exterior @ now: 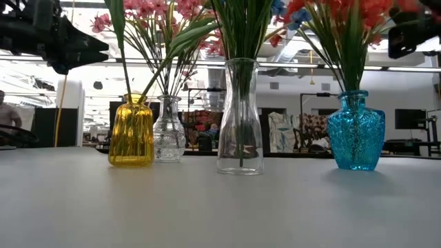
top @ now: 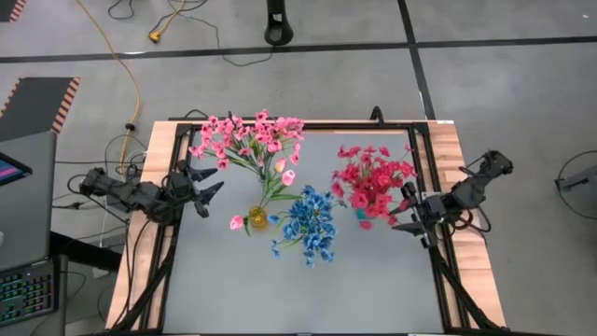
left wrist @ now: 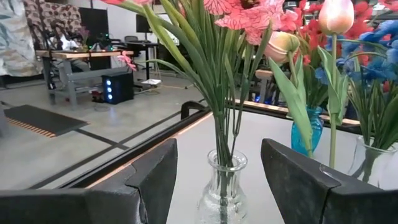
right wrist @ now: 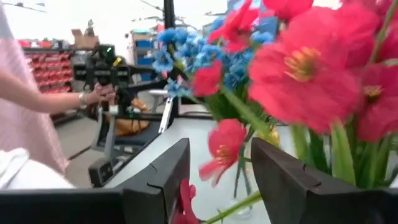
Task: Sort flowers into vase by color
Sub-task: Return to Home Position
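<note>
The left gripper (top: 216,184) is hovering over the left edge of the table (top: 280,289), its fingers (left wrist: 155,180) standing wide apart and holding nothing. The right gripper (top: 401,208) is hanging over the right edge, close to the red flowers (top: 373,177), with its fingers (right wrist: 161,180) also spread and empty. All the flowers are sitting in vases. The pink flowers (top: 244,135) are standing in a small clear vase (exterior: 169,131), and just beside it pink tulips (left wrist: 336,15) are rising from a yellow vase (exterior: 131,131). The blue flowers (top: 308,224) are filling a tall clear vase (exterior: 240,117) near the table's middle. The red ones are standing in a blue vase (exterior: 356,131). Beyond the table, a person's arm (right wrist: 56,102) is reaching toward some equipment.
</note>
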`<control>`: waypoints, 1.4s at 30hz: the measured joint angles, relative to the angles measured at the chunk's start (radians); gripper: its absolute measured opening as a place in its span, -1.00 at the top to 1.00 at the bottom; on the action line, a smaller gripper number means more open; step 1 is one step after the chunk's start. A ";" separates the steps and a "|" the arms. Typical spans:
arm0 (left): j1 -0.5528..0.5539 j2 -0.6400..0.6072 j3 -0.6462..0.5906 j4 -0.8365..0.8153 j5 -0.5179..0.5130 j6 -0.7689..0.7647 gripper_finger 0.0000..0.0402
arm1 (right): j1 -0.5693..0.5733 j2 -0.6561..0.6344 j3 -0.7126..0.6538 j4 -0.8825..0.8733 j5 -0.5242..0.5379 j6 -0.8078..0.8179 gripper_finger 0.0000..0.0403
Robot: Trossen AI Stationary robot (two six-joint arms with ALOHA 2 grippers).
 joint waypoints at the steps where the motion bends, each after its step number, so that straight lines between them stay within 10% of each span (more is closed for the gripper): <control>1: 0.005 0.000 0.000 -0.001 0.007 -0.001 -0.10 | -0.016 -0.002 -0.005 -0.005 -0.024 -0.006 0.03; 34: 0.047 0.000 -0.002 -0.161 0.049 -0.092 -0.10 | -0.410 -0.002 -0.017 -0.154 -0.238 -0.029 0.03; 42: 0.057 0.020 -0.090 0.048 0.113 -0.035 -0.10 | -0.440 -0.002 -0.020 -0.151 -0.243 -0.026 0.03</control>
